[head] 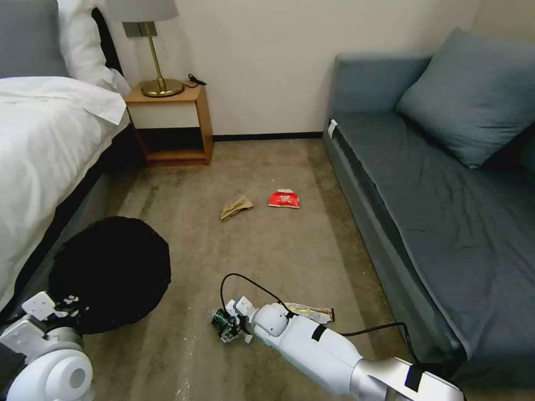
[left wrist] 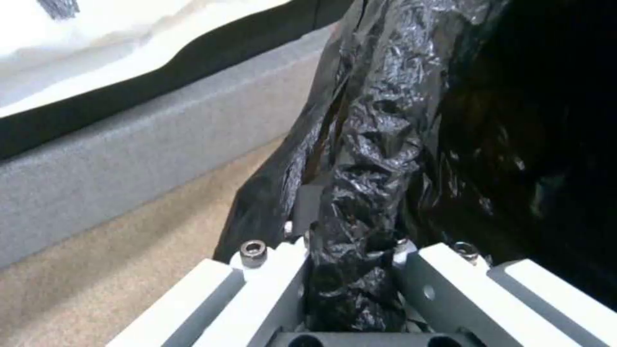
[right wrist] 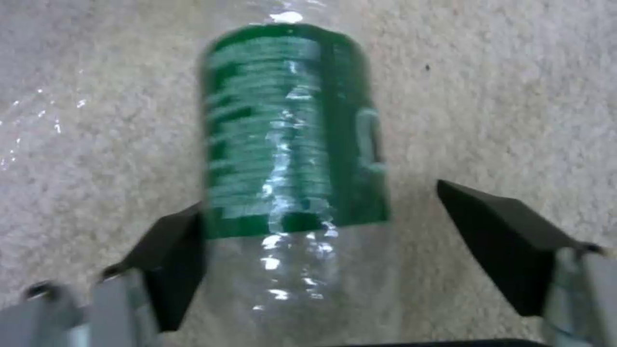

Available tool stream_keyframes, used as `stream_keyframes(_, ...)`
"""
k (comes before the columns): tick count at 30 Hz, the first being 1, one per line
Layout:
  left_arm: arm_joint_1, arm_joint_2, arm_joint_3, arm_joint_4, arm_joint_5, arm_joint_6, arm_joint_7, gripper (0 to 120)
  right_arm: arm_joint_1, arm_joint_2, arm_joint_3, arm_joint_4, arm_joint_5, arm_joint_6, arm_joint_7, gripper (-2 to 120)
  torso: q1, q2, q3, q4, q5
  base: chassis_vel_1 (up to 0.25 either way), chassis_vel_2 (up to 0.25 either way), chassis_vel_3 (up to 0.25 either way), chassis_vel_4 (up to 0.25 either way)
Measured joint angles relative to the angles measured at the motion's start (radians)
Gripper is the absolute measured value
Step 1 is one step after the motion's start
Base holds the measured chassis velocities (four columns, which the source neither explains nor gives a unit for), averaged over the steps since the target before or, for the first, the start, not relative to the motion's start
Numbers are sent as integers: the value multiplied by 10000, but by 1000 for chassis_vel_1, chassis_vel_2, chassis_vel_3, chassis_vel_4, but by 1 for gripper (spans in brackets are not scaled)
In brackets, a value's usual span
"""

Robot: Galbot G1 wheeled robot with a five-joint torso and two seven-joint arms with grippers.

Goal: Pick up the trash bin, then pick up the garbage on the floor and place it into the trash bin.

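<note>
Right end effector (right wrist: 321, 250) spread wide, straddling clear plastic bottle with green label (right wrist: 292, 140) lying on carpet | left end effector (left wrist: 350, 270) clenching crinkly black bag-lined round bin's (head: 111, 273) rim beside bed

The bin (head: 111, 273) stands left beside the bed (head: 44, 150), the bottle (head: 222, 320) on the floor between it and the sofa (head: 434, 211)

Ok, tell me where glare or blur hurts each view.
Right wrist view: the green bottle is smeared by blur, with glare streaks on its clear plastic. Left wrist view: shiny highlights on the bin liner, its inside lost in dark. Head view: evenly lit, sharp.
</note>
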Motion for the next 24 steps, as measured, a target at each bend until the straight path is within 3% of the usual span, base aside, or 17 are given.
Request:
stream_keyframes(3, 6, -16, 15, -13, 0, -1, 7, 0, -14, -61, 26, 20, -2, 38, -21, 76, 1, 0, 0, 0, 0, 0, 0, 0, 0)
stream_keyframes(13, -14, -18, 87, 179, 5, -39, 165, 0, -209, -269, 360, 273, -21, 173, -218, 38, 0, 0, 0, -1, 0, 0, 0, 0, 0)
stream_keyframes(19, 55, 29, 72, 296, 14, -85, 233, 0, -299, -400, 734, 431, -71, 262, -259, 28, 0, 0, 0, 0, 0, 0, 0, 0, 0)
stream_keyframes(24, 130, 112, 35, 355, 1, -111, 253, 0, -299, -550, 2035, 897, -166, 845, -222, 26, 0, 0, 0, 1, 0, 0, 0, 0, 0)
